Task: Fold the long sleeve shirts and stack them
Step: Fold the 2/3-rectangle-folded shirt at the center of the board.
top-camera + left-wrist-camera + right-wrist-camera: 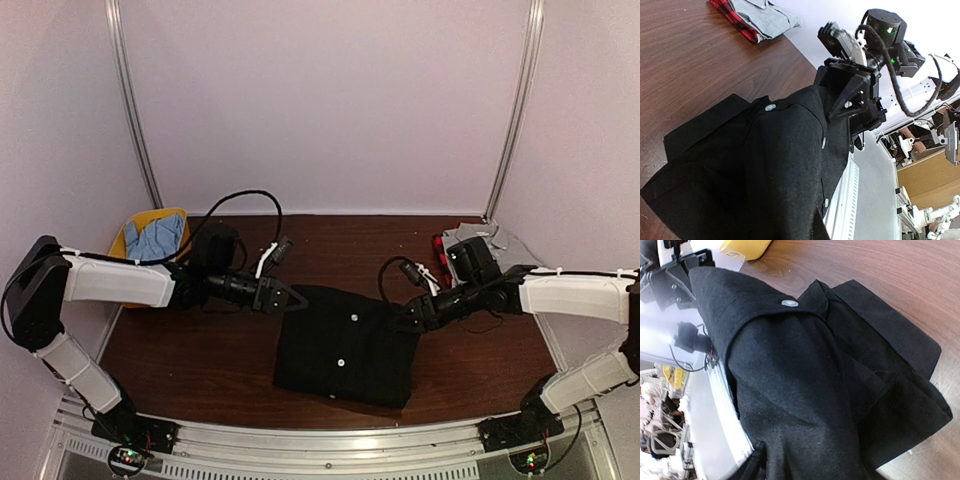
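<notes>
The black shirt (345,345) lies partly folded in the middle of the table, white buttons showing. My left gripper (295,298) is at its far left corner and my right gripper (405,320) at its far right corner. The left is closed on the black fabric; the right is still half open and closing. In the left wrist view the black shirt (780,165) drapes up over my jaws and hides them; the right wrist view shows the same black shirt (805,390). The grey shirt (490,240) lies folded at the back right, also seen in the left wrist view (765,17).
A yellow basket (150,235) with blue cloth stands at the back left, its corner in the right wrist view (747,247). A red cloth (735,17) lies under the grey shirt. The table's white front rail (330,455) runs along the near edge.
</notes>
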Robot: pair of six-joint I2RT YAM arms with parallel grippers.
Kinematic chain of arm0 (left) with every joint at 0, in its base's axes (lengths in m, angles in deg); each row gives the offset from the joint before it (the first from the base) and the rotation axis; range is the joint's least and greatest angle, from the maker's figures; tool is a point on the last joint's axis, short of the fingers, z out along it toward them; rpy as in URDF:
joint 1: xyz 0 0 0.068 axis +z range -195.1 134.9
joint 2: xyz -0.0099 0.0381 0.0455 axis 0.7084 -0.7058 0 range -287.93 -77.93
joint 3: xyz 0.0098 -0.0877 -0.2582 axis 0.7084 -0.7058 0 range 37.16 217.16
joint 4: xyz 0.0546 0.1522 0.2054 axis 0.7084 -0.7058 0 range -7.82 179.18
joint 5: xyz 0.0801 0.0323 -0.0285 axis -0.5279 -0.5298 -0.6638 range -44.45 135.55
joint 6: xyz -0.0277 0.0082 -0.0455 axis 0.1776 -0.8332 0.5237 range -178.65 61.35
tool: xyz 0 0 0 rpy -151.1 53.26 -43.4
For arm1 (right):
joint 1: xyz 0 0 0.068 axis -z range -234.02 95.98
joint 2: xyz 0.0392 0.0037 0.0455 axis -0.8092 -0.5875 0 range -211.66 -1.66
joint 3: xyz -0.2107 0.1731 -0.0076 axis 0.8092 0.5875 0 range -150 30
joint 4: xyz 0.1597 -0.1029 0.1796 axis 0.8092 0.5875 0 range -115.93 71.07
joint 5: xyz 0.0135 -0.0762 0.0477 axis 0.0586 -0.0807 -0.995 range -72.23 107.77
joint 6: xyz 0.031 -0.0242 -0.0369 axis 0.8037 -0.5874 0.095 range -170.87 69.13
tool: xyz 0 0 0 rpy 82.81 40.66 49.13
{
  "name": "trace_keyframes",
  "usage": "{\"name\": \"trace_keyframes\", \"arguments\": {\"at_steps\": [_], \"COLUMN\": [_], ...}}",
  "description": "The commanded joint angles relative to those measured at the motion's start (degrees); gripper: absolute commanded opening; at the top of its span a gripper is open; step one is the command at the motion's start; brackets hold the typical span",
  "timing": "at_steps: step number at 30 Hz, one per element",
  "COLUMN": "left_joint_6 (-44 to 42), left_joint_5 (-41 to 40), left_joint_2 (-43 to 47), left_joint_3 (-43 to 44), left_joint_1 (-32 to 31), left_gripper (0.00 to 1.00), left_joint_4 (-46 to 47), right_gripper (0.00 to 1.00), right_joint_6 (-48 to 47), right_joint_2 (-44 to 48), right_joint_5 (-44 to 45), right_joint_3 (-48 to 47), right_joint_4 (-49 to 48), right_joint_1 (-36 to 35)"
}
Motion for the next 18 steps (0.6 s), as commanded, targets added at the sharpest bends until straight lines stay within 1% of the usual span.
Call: {"name": "trace_keyframes", "arguments": {"at_steps": [1, 2, 3, 4, 5, 10, 14, 18], "left_joint_6": [0.3, 0.3, 0.2, 0.1, 0.0, -0.8, -2.2, -2.9], "left_joint_5": [-1.3, -1.8, -2.2, -2.9, -3.6, -6.1, -9.3, -12.5], "left_joint_2": [1.3, 1.4, 1.5, 1.7, 1.7, 0.3, -2.7, -5.7], "left_joint_3": [-0.7, -0.7, -0.7, -0.7, -0.7, 0.6, 3.0, 5.1], "left_joint_1": [0.6, 0.6, 0.7, 0.7, 0.8, 1.5, 1.7, 1.8], "left_gripper": [0.0, 0.0, 0.0, 0.0, 0.0, 0.0, 0.0, 0.0], "left_joint_4": [3.0, 2.9, 2.7, 2.6, 2.5, 1.3, -1.4, -3.2], "right_gripper": [0.3, 0.18, 0.09, 0.03, 0.0, 0.0, 0.0, 0.05], "right_joint_6": [0.7, 0.6, 0.6, 0.6, 0.5, -0.3, -1.1, -2.2], "right_joint_2": [-1.1, -1.1, -0.9, -0.8, -0.6, -1.7, -4.7, -9.0], "right_joint_5": [-1.8, -1.8, -1.8, -1.8, -1.8, -1.5, -1.2, -1.1], "right_joint_3": [0.2, -0.1, -0.3, -0.5, -1.0, -2.8, -4.0, -5.2], "right_joint_4": [-3.1, -2.9, -2.8, -2.6, -2.1, -0.5, 0.2, -0.3], "right_joint_1": [0.9, 1.1, 1.4, 1.6, 1.8, 3.3, 5.0, 6.9]}}
